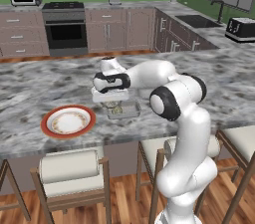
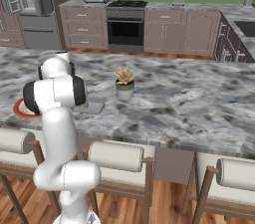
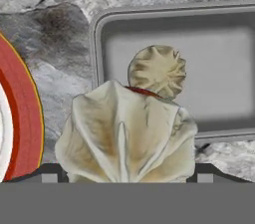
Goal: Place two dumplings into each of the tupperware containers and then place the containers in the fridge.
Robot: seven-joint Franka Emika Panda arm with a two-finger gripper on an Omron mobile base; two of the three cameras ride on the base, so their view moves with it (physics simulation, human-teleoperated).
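Note:
My gripper hangs just above the near edge of a tupperware container, a shallow grey tray on the marble island. It is shut on a dumpling, a pleated tan lump that fills the gap between the two fingertips. A second dumpling lies inside that tray near its left wall. From the left base view the hand points down over the tray. In the right base view my arm hides only the left end of the tray. The fridge is in view at the far left there.
A round red-rimmed white plate lies bare just left of the tray. A small potted plant stands on the island to the right. Stools line the island's near side. A stove, a microwave and a sink sit on the far counters.

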